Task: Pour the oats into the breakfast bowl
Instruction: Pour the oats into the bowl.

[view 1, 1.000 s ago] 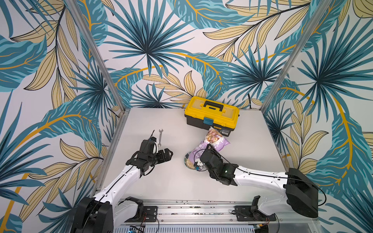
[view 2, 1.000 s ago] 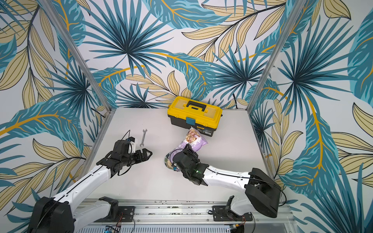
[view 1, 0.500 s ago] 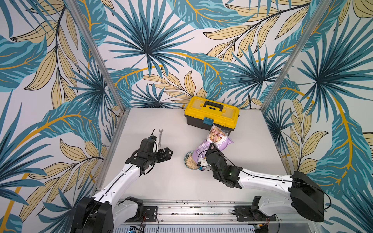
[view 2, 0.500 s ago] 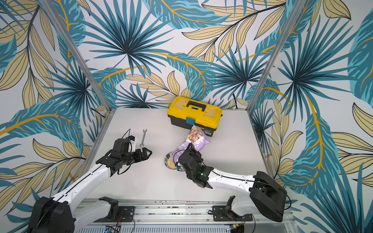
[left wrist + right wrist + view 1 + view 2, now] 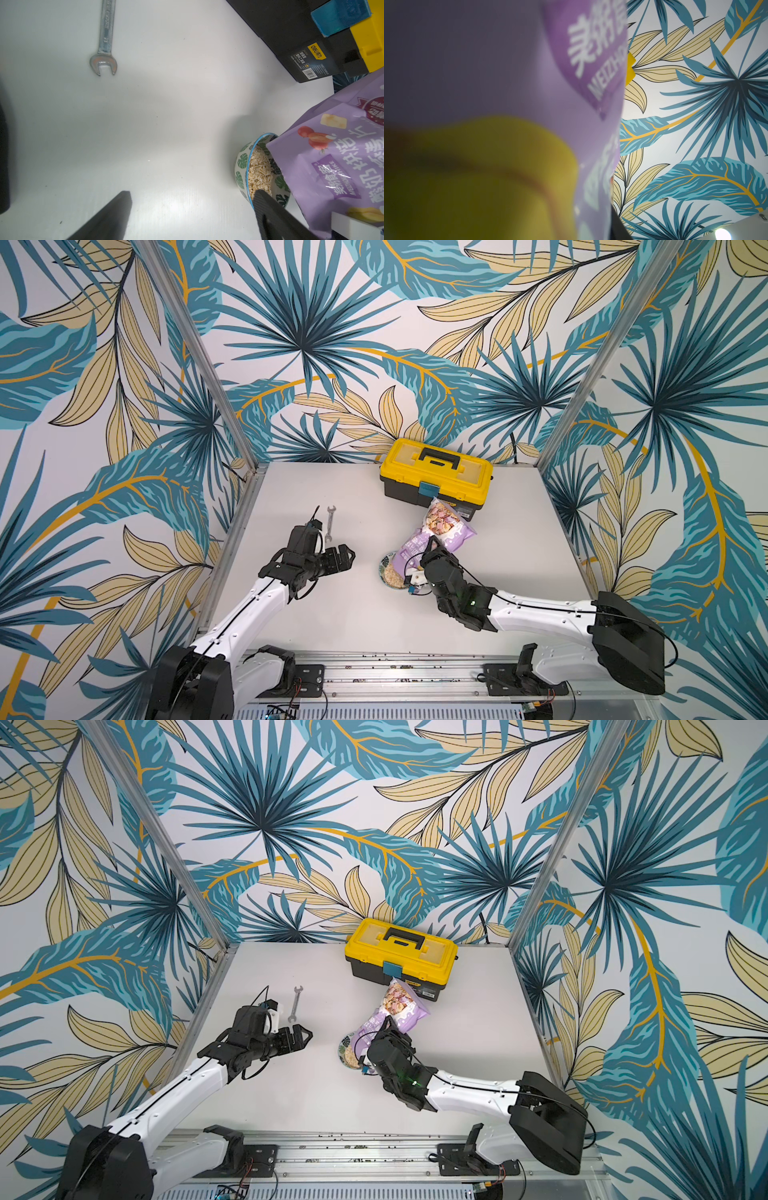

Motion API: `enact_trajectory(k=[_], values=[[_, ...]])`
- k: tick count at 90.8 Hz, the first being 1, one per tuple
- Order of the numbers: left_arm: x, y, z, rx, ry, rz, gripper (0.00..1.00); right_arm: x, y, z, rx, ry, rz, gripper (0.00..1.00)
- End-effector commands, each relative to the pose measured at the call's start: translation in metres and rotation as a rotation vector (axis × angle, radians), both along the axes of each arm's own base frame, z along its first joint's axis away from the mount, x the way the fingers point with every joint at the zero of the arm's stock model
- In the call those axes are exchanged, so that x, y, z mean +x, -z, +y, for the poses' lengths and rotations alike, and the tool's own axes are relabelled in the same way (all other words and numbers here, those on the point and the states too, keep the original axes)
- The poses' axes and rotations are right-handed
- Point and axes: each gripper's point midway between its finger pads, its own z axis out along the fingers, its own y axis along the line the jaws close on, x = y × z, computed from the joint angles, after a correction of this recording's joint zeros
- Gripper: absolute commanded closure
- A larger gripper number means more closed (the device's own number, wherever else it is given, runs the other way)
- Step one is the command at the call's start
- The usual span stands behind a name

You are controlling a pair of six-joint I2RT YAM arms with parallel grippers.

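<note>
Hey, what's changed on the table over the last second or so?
The right tool, gripping the purple pouch throughout, swung its raised end slightly up and back toward the toolbox. More of the oats in the breakfast bowl now show. The open left tool, the wrench, the toolbox and the bowl stayed where they were.

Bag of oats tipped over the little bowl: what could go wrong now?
1. The bowl is small and already holds a heap of oats; more pouring might spill flakes over the rim.
2. The bag, pinched by the right gripper, hangs into the bowl and could push or tip it; the open left gripper is off to the side, not steadying it.
3. The bag's raised end is near the toolbox and might bump it.
</note>
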Motion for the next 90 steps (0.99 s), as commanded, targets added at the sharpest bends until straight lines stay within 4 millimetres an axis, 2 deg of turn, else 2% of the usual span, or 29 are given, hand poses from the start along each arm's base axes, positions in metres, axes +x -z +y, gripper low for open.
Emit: enact_trajectory(k=[1,14,20,36,40,49,57,76,83,90], values=[[0.001,-0.001,0.005,0.027,-0.001,-0.008,0.04,0.003,-0.039,0.001,0.138,0.034,-0.086,1.0],[0.002,-0.003,0.005,0.03,-0.001,-0.011,0.03,0.009,-0.058,-0.002,0.178,0.054,-0.109,1.0],[0.003,-0.005,0.006,0.033,-0.004,-0.014,0.02,0.009,-0.054,-0.001,0.165,0.054,-0.104,1.0],[0.001,-0.003,0.009,0.046,-0.014,-0.011,0.0,0.003,-0.024,-0.001,0.105,0.026,-0.075,1.0],[0.0,-0.003,0.01,0.051,-0.021,-0.012,0.0,0.003,-0.026,-0.001,0.108,0.022,-0.076,1.0],[0.0,-0.003,0.013,0.059,-0.034,-0.013,0.0,0.007,-0.045,-0.001,0.155,0.034,-0.098,1.0],[0.0,-0.004,0.015,0.065,-0.041,-0.016,0.0,0.01,-0.053,-0.002,0.169,0.041,-0.107,1.0],[-0.001,-0.005,0.02,0.086,-0.062,-0.019,0.0,0.006,-0.024,-0.003,0.11,0.037,-0.079,1.0],[-0.002,-0.004,0.021,0.092,-0.065,-0.019,0.0,0.006,-0.022,-0.003,0.11,0.039,-0.069,1.0],[-0.002,-0.006,0.022,0.095,-0.062,-0.025,0.0,0.008,-0.032,0.0,0.165,0.051,-0.053,1.0]])
